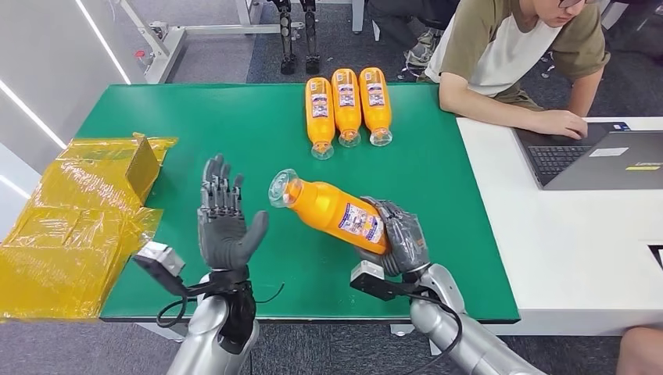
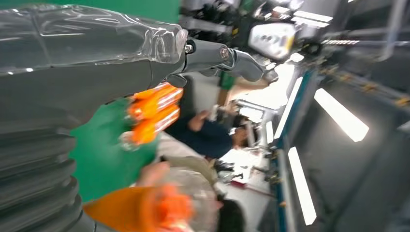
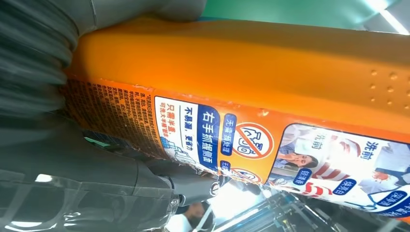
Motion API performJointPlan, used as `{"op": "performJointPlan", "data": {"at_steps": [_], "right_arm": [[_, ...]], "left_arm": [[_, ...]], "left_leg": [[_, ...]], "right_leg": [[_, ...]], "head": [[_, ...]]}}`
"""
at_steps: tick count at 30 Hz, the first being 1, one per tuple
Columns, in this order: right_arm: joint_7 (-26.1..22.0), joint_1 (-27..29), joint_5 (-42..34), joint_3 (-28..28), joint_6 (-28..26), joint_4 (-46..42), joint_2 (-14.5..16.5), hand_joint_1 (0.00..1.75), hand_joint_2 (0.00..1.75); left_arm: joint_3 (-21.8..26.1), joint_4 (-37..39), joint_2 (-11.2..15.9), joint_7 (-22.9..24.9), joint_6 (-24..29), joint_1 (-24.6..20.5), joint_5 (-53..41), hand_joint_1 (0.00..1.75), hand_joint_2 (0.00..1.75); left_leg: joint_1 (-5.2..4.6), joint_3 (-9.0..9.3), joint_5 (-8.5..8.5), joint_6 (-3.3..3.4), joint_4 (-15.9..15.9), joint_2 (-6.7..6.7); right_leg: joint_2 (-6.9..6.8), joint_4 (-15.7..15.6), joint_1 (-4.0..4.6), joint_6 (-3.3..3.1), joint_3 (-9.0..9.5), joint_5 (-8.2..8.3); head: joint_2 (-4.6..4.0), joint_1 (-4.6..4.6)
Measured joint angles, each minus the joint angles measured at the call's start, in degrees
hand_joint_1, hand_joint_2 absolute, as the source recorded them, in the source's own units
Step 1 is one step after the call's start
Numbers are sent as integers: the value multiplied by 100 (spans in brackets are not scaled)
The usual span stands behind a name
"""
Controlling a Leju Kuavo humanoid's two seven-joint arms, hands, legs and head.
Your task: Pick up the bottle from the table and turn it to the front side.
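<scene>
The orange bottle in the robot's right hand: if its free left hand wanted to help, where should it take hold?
Probably the bare orange neck end of the bottle, just below the clear cap, coming from the left hand's own side. The right hand already wraps the base end, and the bottle tilts cap-first toward the open left palm.

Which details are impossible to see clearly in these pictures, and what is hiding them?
- Held bottle: its base, head view, covered by the right hand.
- Same bottle, right wrist view: cap end cut off by the frame.
- Three lying bottles: label text too small in head view, blurred in left wrist view.
- Left hand: fingertips, left wrist view, blurred.
- Person: cut off by the top edge.
</scene>
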Motion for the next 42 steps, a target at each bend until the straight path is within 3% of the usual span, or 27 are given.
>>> {"op": "performJointPlan", "data": {"at_steps": [7,19,25,29,42], "right_arm": [[31,169,197,-40,177,-64,253,173,175],[10,5,280,33,1276,330,578,175,175],[-76,-104,348,136,1529,550,702,175,175],[-91,-109,389,201,1517,610,778,175,175],[-97,-104,369,165,1311,652,822,173,175]], "left_arm": [[-2,912,-78,14,-305,-278,-51,0,175],[-2,1004,-81,-70,-541,-288,-140,0,175],[0,1004,-81,-119,-608,-287,-178,0,175],[0,1004,-82,-121,-747,-288,-269,169,175],[-2,1004,-85,-46,-941,-289,-522,175,175]], "left_leg": [[-1,-6,-1,0,1,3],[0,-12,0,1,-1,0],[-1,-12,0,0,-1,0],[-1,-14,-1,0,0,-3],[-1,-14,-1,0,0,-1]], "right_leg": [[6,0,-1,0,-3,0],[0,1,-1,1,-5,-1],[1,1,-1,1,-6,-1],[-1,0,-1,1,-8,-1],[1,1,-1,1,-9,-1]], "head": [[0,1],[0,1],[0,1],[0,0],[-1,1]]}}
